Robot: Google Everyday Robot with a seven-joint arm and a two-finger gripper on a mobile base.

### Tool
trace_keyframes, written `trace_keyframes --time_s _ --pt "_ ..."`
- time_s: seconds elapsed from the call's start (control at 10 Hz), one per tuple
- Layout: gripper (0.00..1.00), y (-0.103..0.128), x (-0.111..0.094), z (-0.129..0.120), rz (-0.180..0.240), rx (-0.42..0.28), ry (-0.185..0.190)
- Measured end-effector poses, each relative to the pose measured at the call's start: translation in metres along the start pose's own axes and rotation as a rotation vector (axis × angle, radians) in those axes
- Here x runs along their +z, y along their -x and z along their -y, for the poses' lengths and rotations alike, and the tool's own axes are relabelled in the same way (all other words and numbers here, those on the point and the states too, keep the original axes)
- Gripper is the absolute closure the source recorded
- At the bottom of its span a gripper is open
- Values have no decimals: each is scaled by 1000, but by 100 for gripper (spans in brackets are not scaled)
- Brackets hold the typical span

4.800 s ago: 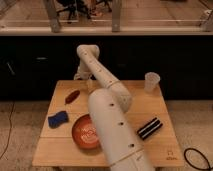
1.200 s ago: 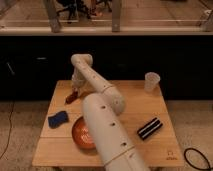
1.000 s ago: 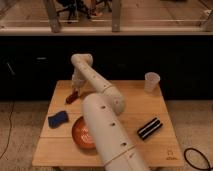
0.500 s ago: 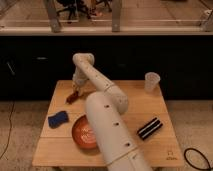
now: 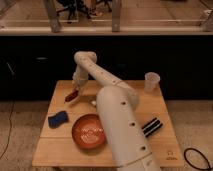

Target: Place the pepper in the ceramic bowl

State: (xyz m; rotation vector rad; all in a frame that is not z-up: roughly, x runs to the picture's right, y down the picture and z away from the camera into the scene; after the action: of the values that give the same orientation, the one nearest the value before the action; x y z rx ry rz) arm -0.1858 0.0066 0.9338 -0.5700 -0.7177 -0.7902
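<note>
The pepper (image 5: 71, 95), small and dark red, is at the back left of the wooden table. My gripper (image 5: 75, 98) has come down on it from the white arm and is shut on the pepper, whose right end is hidden by the fingers. The ceramic bowl (image 5: 80, 136), wide and orange-red with a pale pattern at its centre, sits on the table nearer the front, below and to the right of the gripper. My arm's big forearm covers the bowl's right edge.
A blue sponge block (image 5: 58, 118) lies left of the bowl. A translucent plastic cup (image 5: 151, 82) stands at the back right. A black striped object (image 5: 151, 127) lies at the right. The table (image 5: 55, 150) ends at a dark cabinet wall behind.
The arm swung left and down onto the pepper several seconds ago. Over the last second the gripper closed on the pepper, which sits slightly higher now.
</note>
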Motion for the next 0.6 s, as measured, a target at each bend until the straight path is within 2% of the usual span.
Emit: trace_keyframes --time_s 0.2,0.6 --pt "100 15 -8 -7 -10 -2 5" --pt "100 58 -26 -11 -39 -37 13"
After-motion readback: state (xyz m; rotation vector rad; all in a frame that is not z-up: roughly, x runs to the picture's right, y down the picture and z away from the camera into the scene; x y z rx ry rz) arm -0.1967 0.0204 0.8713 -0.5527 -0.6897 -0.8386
